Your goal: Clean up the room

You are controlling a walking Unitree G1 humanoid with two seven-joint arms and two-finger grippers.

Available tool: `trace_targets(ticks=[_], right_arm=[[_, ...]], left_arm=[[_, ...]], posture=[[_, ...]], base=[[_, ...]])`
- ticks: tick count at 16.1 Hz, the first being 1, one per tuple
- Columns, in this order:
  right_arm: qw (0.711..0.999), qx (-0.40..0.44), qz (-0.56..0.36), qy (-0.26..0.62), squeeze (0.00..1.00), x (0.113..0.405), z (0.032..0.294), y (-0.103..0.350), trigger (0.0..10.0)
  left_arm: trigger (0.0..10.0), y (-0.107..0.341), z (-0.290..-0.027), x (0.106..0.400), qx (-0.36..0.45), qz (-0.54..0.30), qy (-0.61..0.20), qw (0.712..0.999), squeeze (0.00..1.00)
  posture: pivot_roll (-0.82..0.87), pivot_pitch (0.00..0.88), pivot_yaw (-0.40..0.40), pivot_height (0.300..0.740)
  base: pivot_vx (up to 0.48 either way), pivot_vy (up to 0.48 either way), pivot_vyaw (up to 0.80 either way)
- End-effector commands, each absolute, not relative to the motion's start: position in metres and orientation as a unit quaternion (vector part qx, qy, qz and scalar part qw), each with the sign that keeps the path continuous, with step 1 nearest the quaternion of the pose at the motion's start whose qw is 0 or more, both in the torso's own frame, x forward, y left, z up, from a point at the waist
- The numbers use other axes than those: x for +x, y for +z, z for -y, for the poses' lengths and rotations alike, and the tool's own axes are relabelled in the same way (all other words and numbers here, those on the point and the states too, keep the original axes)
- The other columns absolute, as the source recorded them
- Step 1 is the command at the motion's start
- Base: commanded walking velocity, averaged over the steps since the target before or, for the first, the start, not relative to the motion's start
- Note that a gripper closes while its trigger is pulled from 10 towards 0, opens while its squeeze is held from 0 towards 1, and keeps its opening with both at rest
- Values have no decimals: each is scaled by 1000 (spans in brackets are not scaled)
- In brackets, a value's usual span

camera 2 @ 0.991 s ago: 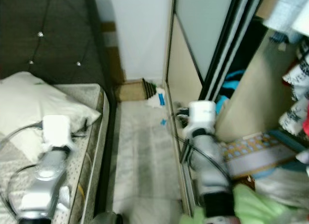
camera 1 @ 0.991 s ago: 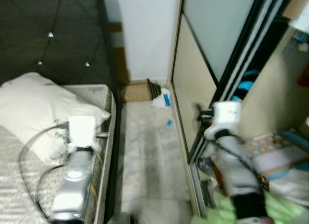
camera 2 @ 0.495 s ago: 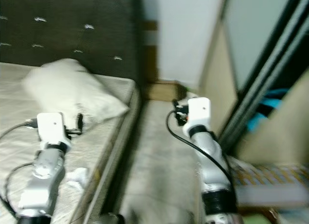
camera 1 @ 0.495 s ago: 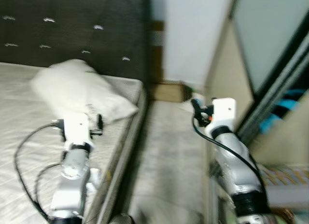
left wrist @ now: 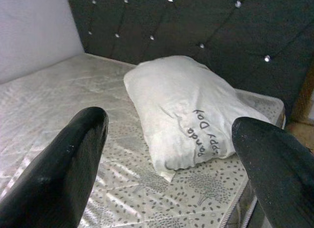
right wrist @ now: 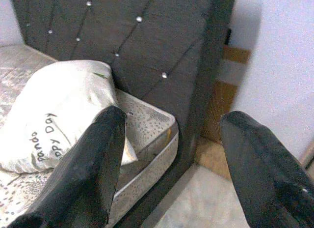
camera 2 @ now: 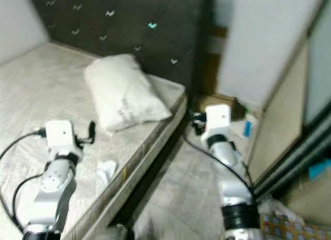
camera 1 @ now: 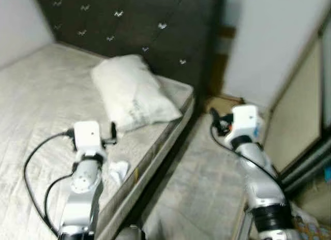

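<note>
White crumpled scrap (camera 1: 118, 171) lay on bed (camera 1: 41, 100) | left claw (left wrist: 171, 139) released, right claw (right wrist: 167, 139) released | approach should drop straight onto scrap, clear of pillow (camera 1: 132, 92).

My head's two eyes look forward and down from high over the bed's (camera 1: 36, 90) right edge, side by side, sharing the pillow (camera 1: 132, 92) near the headboard (camera 2: 129, 23). My left wrist camera sits low over the mattress, close, facing that pillow. My right wrist camera faces the bed's head corner from the floor side, catching the pillow too.
</note>
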State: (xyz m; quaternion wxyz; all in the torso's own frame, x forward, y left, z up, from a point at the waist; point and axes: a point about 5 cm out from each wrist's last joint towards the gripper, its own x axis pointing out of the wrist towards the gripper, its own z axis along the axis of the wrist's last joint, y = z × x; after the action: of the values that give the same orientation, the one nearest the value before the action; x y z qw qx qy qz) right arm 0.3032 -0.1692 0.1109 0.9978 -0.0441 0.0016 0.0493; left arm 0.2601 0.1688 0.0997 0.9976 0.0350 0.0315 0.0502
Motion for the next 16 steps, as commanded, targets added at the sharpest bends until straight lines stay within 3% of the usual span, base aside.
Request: trace_targets(ticks=[1,4,5,16], right_arm=[[998,-37,6,58,0,306,161,115,10000],[997,-37,7,64,0,306,159,115,10000],[997,-38,8,67,0,306,158,115,10000],[996,-44,19,81,0,310,156,120,10000]], left_arm=[[10000,101,-177,259,46,-28,60,997,0],[10000,101,-175,260,48,-29,60,997,0],[10000,102,-171,260,10,-23,49,998,0],[10000,104,-169,262,15,-10,34,999,0]], posture=[[-39,0,-14,740],[-37,0,-17,740],[-38,0,-18,740],[-43,0,-21,740]], base=[[0,0,800],[0,0,800],[0,0,800],[0,0,800]])
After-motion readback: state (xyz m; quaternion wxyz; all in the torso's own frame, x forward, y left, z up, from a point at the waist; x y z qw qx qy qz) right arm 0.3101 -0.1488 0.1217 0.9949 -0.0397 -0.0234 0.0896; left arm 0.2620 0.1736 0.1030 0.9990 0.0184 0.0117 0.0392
